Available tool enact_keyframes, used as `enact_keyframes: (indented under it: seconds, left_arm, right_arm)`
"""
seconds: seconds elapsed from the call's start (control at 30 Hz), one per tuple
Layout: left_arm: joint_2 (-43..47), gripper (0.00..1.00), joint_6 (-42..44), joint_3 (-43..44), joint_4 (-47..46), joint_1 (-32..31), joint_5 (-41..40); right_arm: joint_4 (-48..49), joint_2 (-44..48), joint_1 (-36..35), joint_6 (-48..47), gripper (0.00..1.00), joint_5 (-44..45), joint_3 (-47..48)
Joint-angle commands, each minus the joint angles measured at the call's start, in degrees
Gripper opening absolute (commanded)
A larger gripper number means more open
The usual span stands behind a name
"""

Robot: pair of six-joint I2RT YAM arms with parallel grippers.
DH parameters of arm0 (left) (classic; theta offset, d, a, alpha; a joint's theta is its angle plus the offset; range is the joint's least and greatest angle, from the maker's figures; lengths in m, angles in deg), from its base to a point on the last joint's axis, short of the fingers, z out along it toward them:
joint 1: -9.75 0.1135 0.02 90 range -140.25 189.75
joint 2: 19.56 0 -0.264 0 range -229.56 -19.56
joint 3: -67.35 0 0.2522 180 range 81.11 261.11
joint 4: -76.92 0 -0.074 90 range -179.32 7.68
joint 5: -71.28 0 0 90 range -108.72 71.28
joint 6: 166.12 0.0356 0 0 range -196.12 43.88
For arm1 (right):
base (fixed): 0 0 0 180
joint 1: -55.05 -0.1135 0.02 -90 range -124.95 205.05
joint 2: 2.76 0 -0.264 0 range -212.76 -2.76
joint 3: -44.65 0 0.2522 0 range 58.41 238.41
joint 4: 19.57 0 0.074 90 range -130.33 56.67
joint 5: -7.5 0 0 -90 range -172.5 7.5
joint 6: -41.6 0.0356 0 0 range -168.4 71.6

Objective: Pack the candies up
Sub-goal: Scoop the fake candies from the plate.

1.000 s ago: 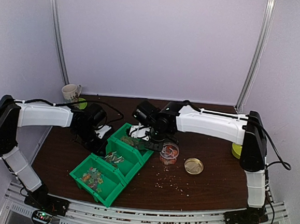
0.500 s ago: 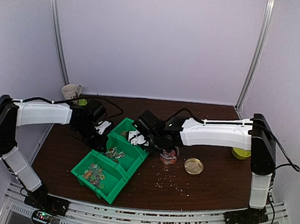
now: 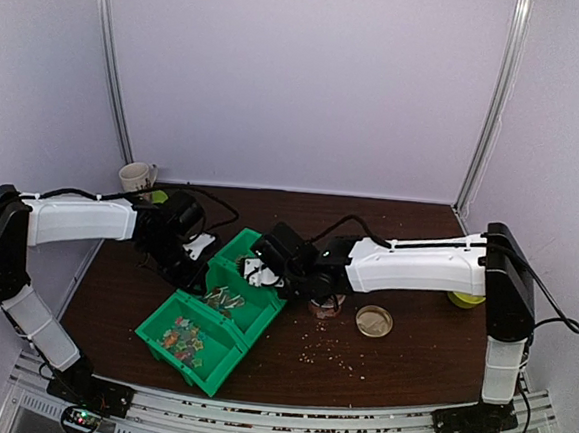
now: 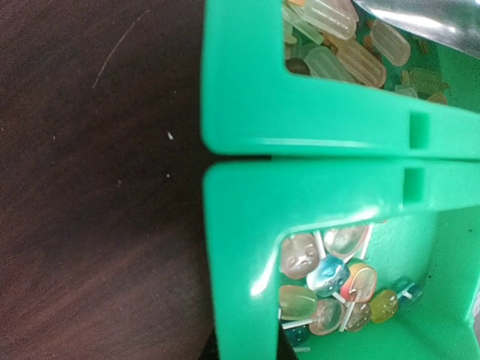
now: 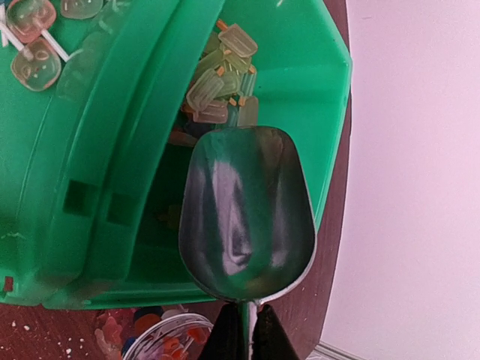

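– Lilac walls, dark brown wooden worktop (image 3: 415, 214): why is the right claw (image 5: 244, 331) parked over the row of three green plastic bins (image 3: 212, 371)?
– It is clamped on the thin handle of a shiny metal scoop (image 5: 247, 217), whose bowl hangs inside the far bin. I judge it is lining up to dig, as the bowl looks bare.
– And the left claw (image 3: 188, 257)?
– Closed on the bins' left edge, probably steadying them. The green rim is between its fingers.
– Where are the candies?
– Small, pale, ice-lolly-shaped candies (image 5: 219, 75) pile in the far bin's corner, just past the scoop's lip and well ahead of the right claw. More lie in the other bins and in the small clear round jar (image 5: 161, 339) just beside them, near that claw.
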Motion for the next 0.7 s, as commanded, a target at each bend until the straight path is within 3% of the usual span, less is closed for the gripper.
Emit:
enact_keyframes:
  seconds: [0.0,0.17,0.3,0.53,0.67]
  left_arm:
    - [4.84,0.00,3.03,3.60,-4.75,-0.97,6.28]
    - [5.30,0.00,3.83,3.33,-4.28,-0.93,6.10]
    - [5.33,0.00,3.91,2.98,-4.74,-1.01,7.90]
    - [6.57,0.00,4.28,3.00,-4.74,-0.98,9.15]
    - [7.63,0.00,4.17,2.44,-5.87,-1.08,11.39]
  right_arm:
    - [-11.95,1.28,-0.07,-2.03,0.00,-13.64,1.68]
    - [-28.39,-2.91,-0.04,-0.60,0.00,-25.15,11.29]
    - [-33.88,-5.54,-0.06,1.69,0.00,-31.99,15.14]
    - [-36.90,-11.99,0.79,6.83,0.00,-34.22,19.06]
    - [-35.40,-16.35,2.24,15.25,0.00,-37.32,23.94]
